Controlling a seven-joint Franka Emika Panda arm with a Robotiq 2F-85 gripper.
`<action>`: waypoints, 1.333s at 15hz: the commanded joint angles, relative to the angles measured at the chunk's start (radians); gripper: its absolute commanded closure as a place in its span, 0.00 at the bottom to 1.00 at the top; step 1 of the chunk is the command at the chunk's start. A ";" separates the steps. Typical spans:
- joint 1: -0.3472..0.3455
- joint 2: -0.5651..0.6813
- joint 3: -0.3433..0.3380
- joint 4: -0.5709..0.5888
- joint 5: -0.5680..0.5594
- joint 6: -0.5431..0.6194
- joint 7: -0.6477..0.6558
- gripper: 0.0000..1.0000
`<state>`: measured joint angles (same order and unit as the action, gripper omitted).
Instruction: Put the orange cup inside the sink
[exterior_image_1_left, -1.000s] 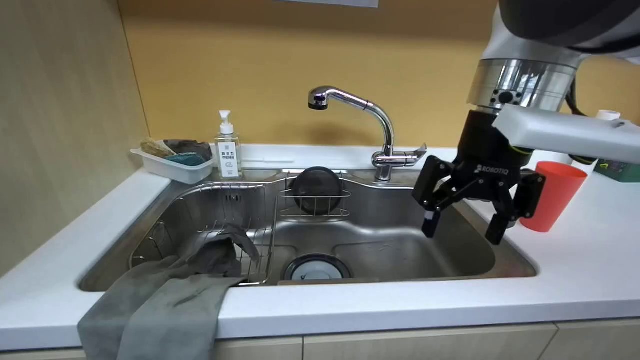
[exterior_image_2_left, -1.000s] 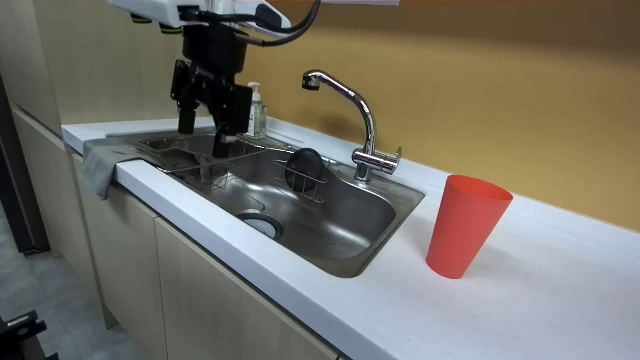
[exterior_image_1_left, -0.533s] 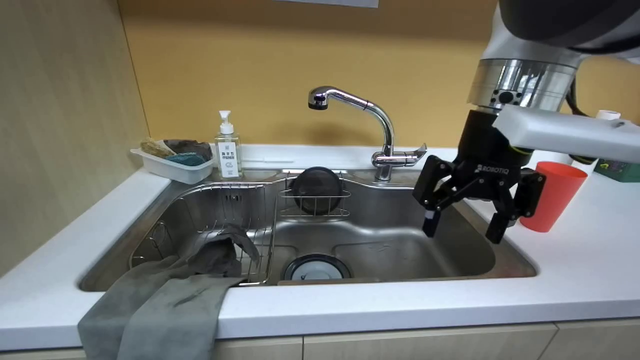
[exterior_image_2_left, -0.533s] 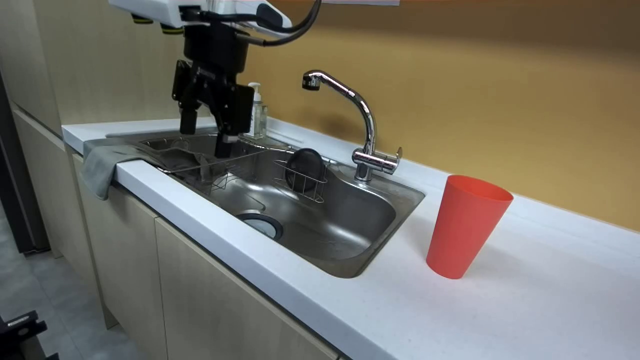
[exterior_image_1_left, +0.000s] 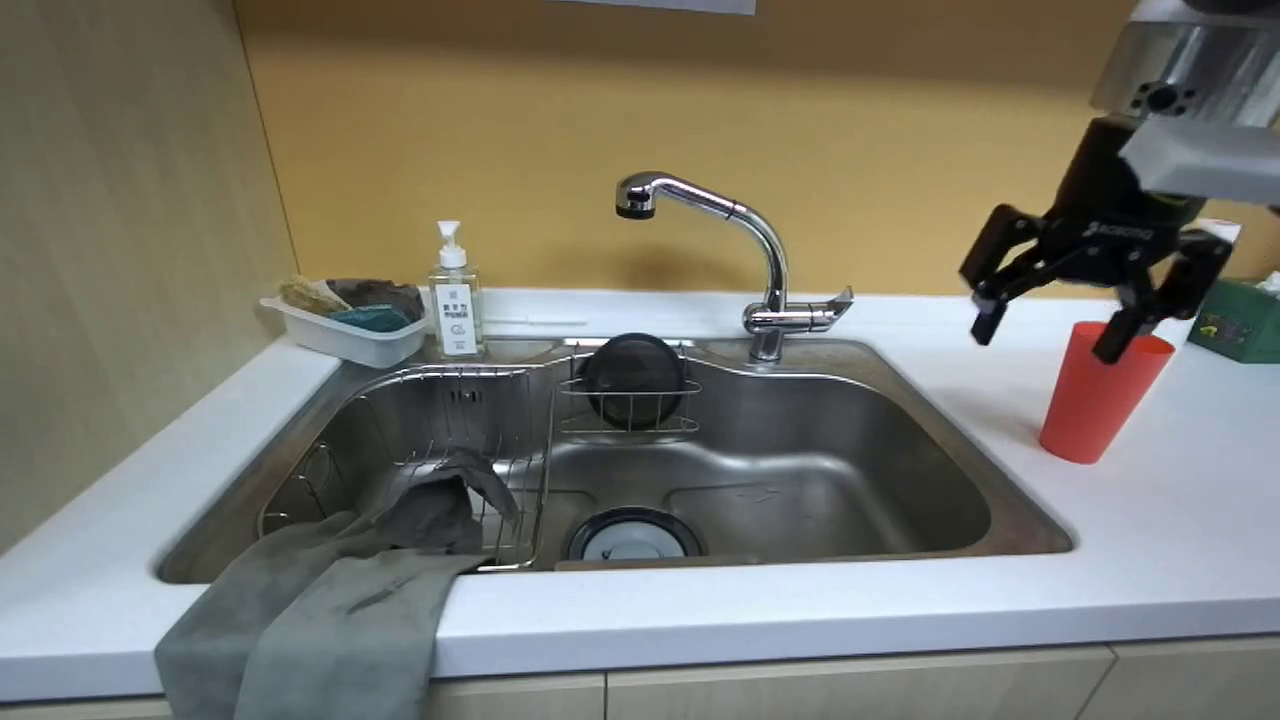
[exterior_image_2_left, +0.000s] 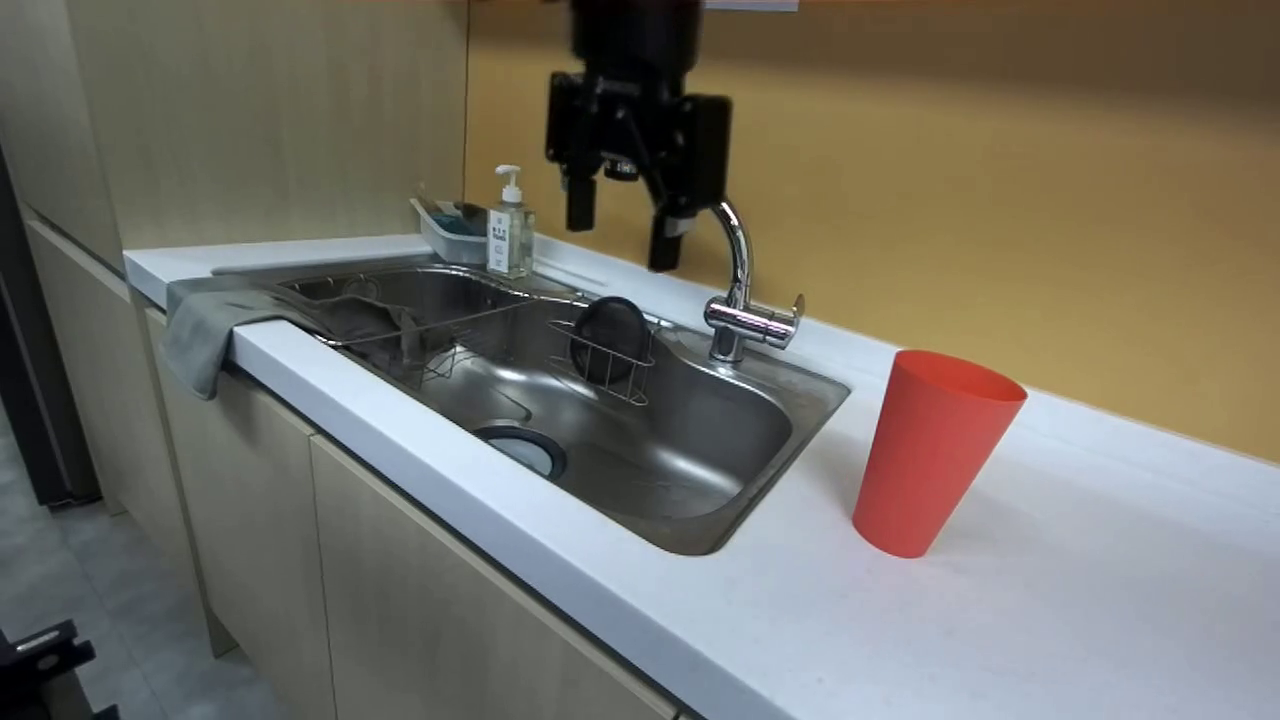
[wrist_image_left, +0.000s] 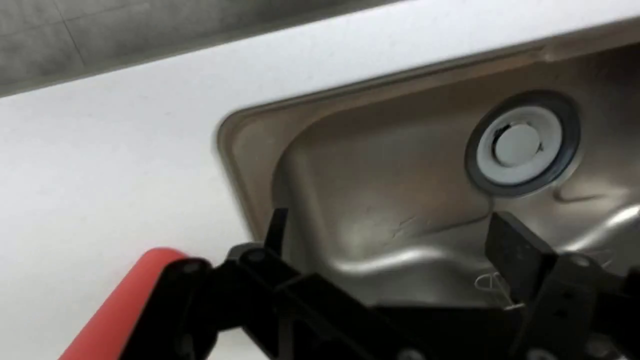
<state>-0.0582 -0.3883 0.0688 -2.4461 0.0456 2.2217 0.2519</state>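
Plainly, the fingers (exterior_image_1_left: 1121, 336) have just gone up and along toward the end of the sink (exterior_image_1_left: 820, 520) where the orange cup (exterior_image_2_left: 930, 455) waits; a moment ago they hung lower and farther from it. The cup itself has not moved: it stands mouth up on the table (exterior_image_2_left: 880, 640), just outside the sink, off the end away from the cloth (exterior_image_1_left: 330, 600) that drapes over the sink's front edge. The dark round thing (exterior_image_1_left: 636, 370) at the sink's back wall sits as it did.

The fingers are spread wide with nothing between them. The wrist view has one near the rim at the sink's end and its mate over the basin, with the cup off to the side beyond the sink, partly out of sight. In an exterior view a fingertip crosses the cup's rim, but I read that as line of sight rather than touch, since the cup lies outside the gap.

For the task, I take the shift as the start of the reach, with the grasp not yet made. The fingers probably need to travel farther past the sink's end, line up around the cup and only then come down. Lowered too soon, the nearer one could knock the rim and tip the cup. Its wall looks thin, so a hard squeeze may bend it.
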 joint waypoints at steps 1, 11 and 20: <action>-0.068 -0.008 -0.052 0.109 -0.057 -0.019 0.033 0.00; -0.125 0.064 -0.108 0.227 -0.072 -0.059 0.022 0.00; -0.132 0.289 -0.209 0.428 -0.056 -0.131 -0.033 0.00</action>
<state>-0.1946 -0.1837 -0.1292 -2.1133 -0.0182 2.1232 0.2155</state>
